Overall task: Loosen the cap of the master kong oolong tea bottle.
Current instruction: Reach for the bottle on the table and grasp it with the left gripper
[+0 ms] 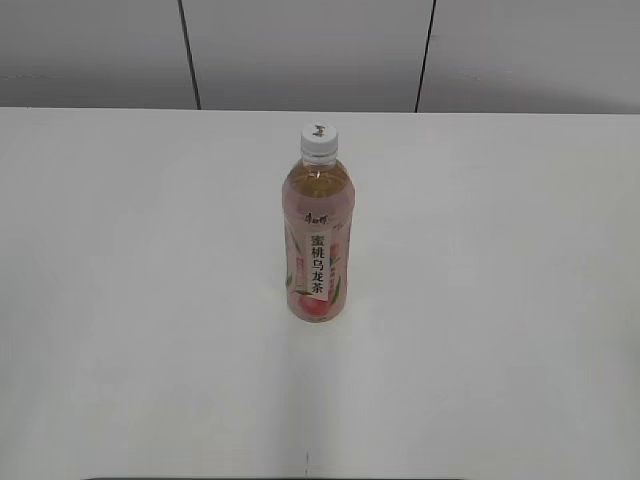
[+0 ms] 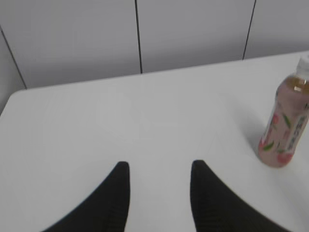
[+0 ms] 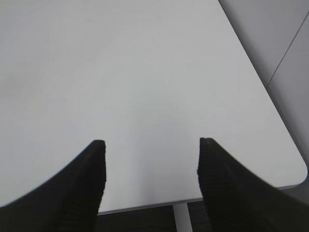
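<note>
The master kong oolong tea bottle [image 1: 319, 240] stands upright in the middle of the white table [image 1: 130, 260], with its pink peach label and white strip of dark characters facing the exterior view. Its white cap [image 1: 319, 140] sits on top. The bottle also shows in the left wrist view [image 2: 286, 128] at the right edge, with the cap [image 2: 304, 65] partly cut off. My left gripper [image 2: 161, 166] is open and empty, left of the bottle and well apart from it. My right gripper [image 3: 150, 143] is open and empty over the table's edge. Neither arm shows in the exterior view.
A grey panelled wall [image 1: 300, 50] with dark seams runs behind the table. In the right wrist view the table's rounded corner [image 3: 299, 171] and a white table leg [image 3: 181, 217] show, with dark floor below.
</note>
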